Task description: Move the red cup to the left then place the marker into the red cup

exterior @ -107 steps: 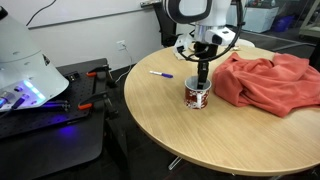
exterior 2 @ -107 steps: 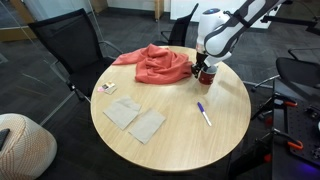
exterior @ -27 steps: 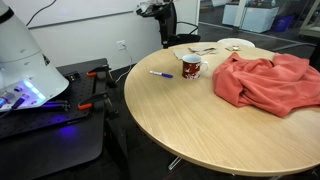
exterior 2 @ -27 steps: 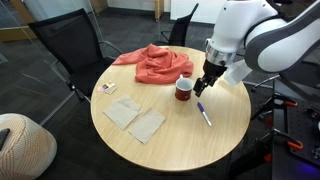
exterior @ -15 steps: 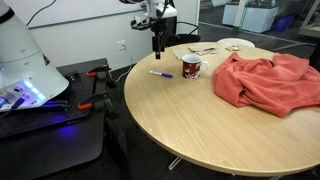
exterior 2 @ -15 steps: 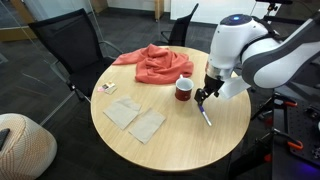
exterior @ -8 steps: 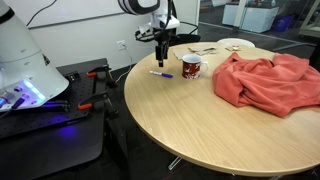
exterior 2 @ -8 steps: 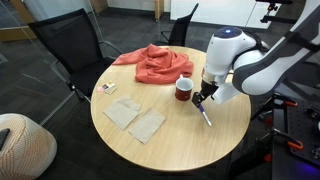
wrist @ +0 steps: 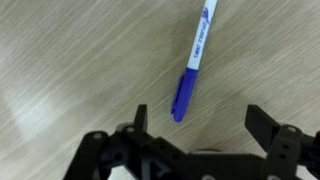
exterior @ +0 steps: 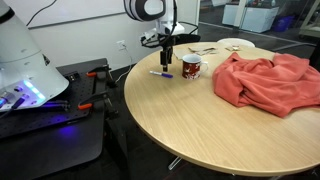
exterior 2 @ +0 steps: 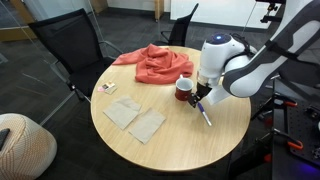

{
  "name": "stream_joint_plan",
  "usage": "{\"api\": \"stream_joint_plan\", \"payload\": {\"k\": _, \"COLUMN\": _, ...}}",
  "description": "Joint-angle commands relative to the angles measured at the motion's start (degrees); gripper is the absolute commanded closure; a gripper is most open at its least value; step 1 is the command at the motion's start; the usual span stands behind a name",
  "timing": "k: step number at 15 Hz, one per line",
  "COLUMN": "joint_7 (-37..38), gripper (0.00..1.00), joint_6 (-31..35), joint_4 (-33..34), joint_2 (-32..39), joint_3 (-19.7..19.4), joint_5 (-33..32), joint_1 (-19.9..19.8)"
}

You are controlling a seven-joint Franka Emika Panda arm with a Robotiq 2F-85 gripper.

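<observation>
Beyond spread jaws, marker [wrist: 193,62] print is partly readable.

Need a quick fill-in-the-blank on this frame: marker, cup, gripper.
1. The marker lies on the ___, outside the cup.
2. The gripper hangs over the marker, jaws ___.
3. The marker's cap is ___.
Missing words: table; open; blue.
</observation>
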Motion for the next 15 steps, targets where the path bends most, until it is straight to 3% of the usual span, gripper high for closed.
{"api": "stream_joint_plan", "payload": {"k": 1, "joint_7": -0.7, "gripper": 0.0, "joint_6": 1.1, "joint_4": 1.9, "joint_2": 2.0, "joint_3": -1.2, "joint_5": 1.4, "joint_1": 1.2}}
{"api": "stream_joint_plan", "payload": {"k": 12, "joint_7": -2.0, "gripper": 0.0, "joint_6": 3.1, "joint_4": 2.7, "joint_2": 6.5, "joint_3": -1.1, "joint_5": 1.9, "joint_1": 1.2}}
{"api": "stream_joint_plan", "payload": {"k": 13, "joint_7": -1.8, "gripper": 0.25, "joint_6": 3.7, "joint_4": 2.5, "joint_2": 6.8, "joint_3": -1.3, "joint_5": 2.0, "joint_1": 1.5}}
{"api": "stream_joint_plan", "payload": {"k": 15, "joint_7": -1.8, "gripper": 0.32, "joint_6": 4.8, "joint_4": 2.4, "joint_2": 7.4, "joint_3": -1.3, "joint_5": 2.5, "joint_1": 1.6}}
